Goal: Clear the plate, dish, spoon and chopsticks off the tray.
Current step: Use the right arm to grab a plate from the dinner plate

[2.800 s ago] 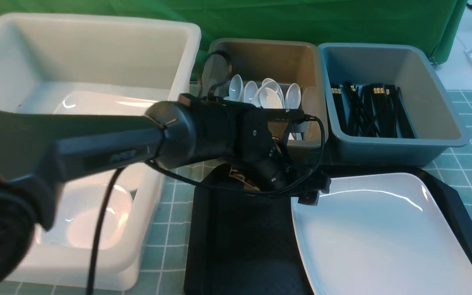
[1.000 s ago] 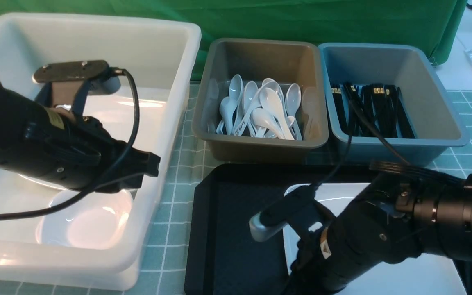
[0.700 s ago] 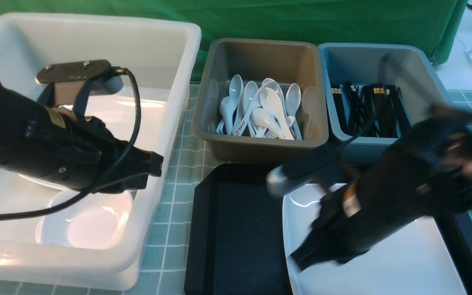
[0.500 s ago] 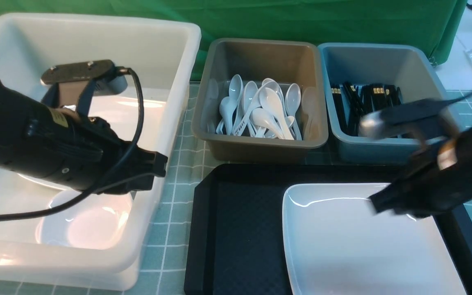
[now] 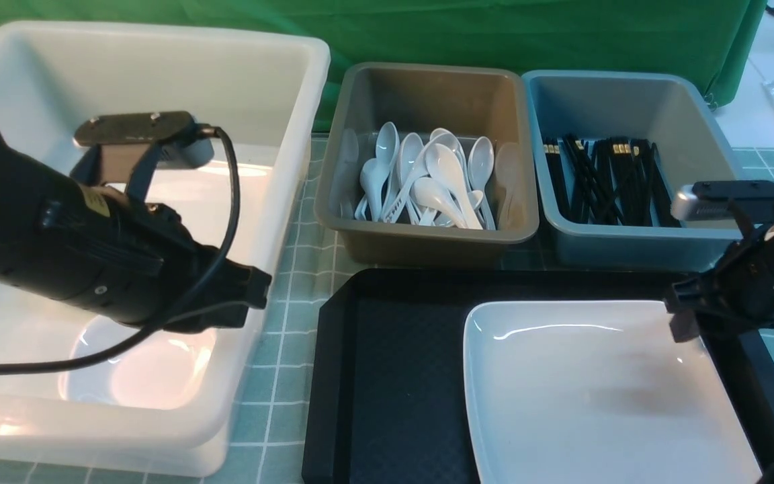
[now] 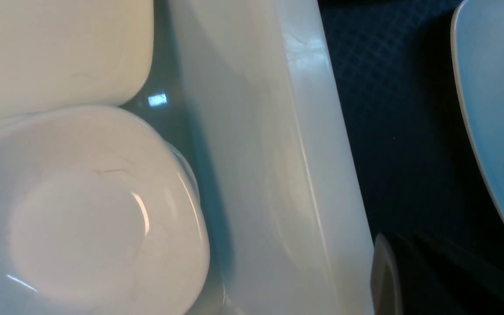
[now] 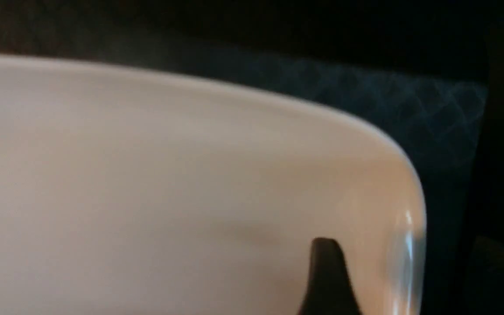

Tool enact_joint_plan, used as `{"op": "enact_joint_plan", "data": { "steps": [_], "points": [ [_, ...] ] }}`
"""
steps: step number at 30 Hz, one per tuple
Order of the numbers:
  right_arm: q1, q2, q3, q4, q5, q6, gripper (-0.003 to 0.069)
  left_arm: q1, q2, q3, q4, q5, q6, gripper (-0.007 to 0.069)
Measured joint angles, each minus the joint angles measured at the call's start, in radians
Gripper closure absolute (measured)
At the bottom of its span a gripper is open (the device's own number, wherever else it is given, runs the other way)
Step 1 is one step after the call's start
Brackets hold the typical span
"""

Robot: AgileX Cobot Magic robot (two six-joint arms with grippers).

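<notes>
Plate (image 5: 595,396) lies flat on the right half of the tray (image 5: 387,376), with the tray's diamond-textured floor showing on the left half. Right gripper (image 5: 684,316) is at the plate's far right corner, close to the tray's right rim. The right wrist view shows one dark fingertip (image 7: 327,275) over the plate near its rounded corner, but the other finger isn't clear, so I can't tell whether the jaws, more than half open and still opening, touch the plate. Left gripper (image 5: 256,289) has its jaws closed and hangs over the near right part of the white tub (image 5: 158,60), above a small deep dish (image 5: 138,363) lying inside. Spoons (image 5: 427,181) are piled in the grey tub (image 5: 427,87) behind the tray, and chopsticks (image 5: 602,181) are in the blue tub (image 5: 629,94) to its right.
</notes>
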State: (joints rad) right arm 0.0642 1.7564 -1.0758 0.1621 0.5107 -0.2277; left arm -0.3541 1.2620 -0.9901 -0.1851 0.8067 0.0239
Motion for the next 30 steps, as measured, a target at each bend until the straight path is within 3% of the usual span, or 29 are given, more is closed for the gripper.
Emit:
{"op": "enact_joint_plan", "data": {
  "steps": [2,9,11,15,18,30],
  "points": [
    [0.0,0.036,-0.021,0.002,-0.033,0.0,0.0157,0.0,0.0,0.0,0.0,0.0,0.003,0.0615],
    [0.0,0.111,-0.066,0.012,-0.047,-0.002,0.0147,0.0,0.0,0.0,0.0,0.0,0.01,0.0615],
    [0.0,0.123,-0.072,0.023,-0.042,-0.002,0.0179,0.0,0.0,0.0,0.0,0.0,0.011,0.0615],
    [0.0,0.125,-0.077,0.029,-0.007,-0.019,0.0365,0.0,0.0,0.0,0.0,0.0,0.014,0.0615],
    [0.0,0.123,-0.077,0.041,0.029,-0.016,0.0449,0.0,0.0,0.0,0.0,0.0,0.014,0.0615],
    [0.0,-0.006,-0.072,0.08,0.141,0.032,0.054,0.0,0.0,0.0,0.011,0.0,0.022,0.0615]
  ]
}}
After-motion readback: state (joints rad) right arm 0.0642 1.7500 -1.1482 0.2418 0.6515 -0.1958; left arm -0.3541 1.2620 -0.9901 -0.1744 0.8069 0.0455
